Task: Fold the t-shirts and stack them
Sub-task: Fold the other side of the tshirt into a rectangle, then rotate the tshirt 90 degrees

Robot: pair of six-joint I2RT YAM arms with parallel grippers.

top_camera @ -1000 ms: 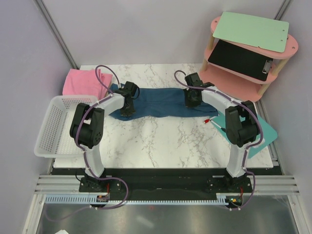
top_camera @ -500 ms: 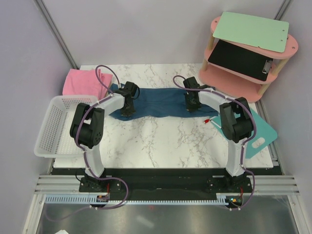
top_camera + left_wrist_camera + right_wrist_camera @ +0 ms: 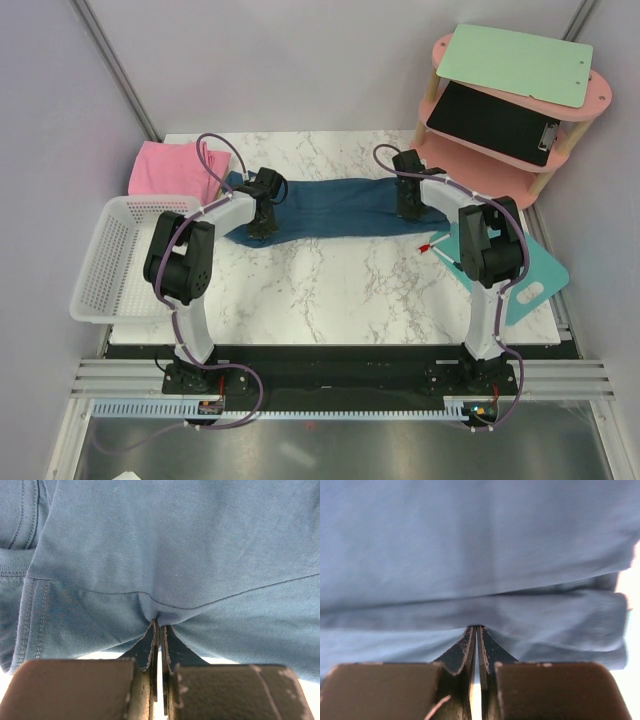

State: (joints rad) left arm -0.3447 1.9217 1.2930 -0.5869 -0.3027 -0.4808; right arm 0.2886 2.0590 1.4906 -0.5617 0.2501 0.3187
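**Teal shirt stretched crosswise, one gripper pinching each end**

Top external view: the teal-blue t-shirt [image 3: 330, 205] lay as a long band on the far half of the marble counter [image 3: 330, 290], its long axis running left to right, roughly parallel to the far edge. The left gripper [image 3: 262, 224] sat at the band's left end and the right gripper [image 3: 409, 208] at its right end, so each arm was nearest its own end and the cloth spanned the gap between them. The pink t-shirt [image 3: 165, 168] lay folded at the far left corner, just beyond the left end of the teal one and behind the white basket [image 3: 110, 262]. The turquoise mat [image 3: 538, 278] lay at the right edge, next to the teal shirt's right end.

Left wrist view: the left gripper [image 3: 159, 627] was closed on the teal-blue t-shirt [image 3: 175, 545], its jaws pressed together with a pinch of the near edge between them. The cloth spread away beyond the tips, and a stitched hem showed at the left.

Right wrist view: the right gripper [image 3: 476, 630] was likewise clamped on the teal-blue t-shirt [image 3: 470, 545], gripping several stacked layers at the near edge. The cloth's end showed at the right.

Any coming fold probably depended on both arms moving together across that long axis.
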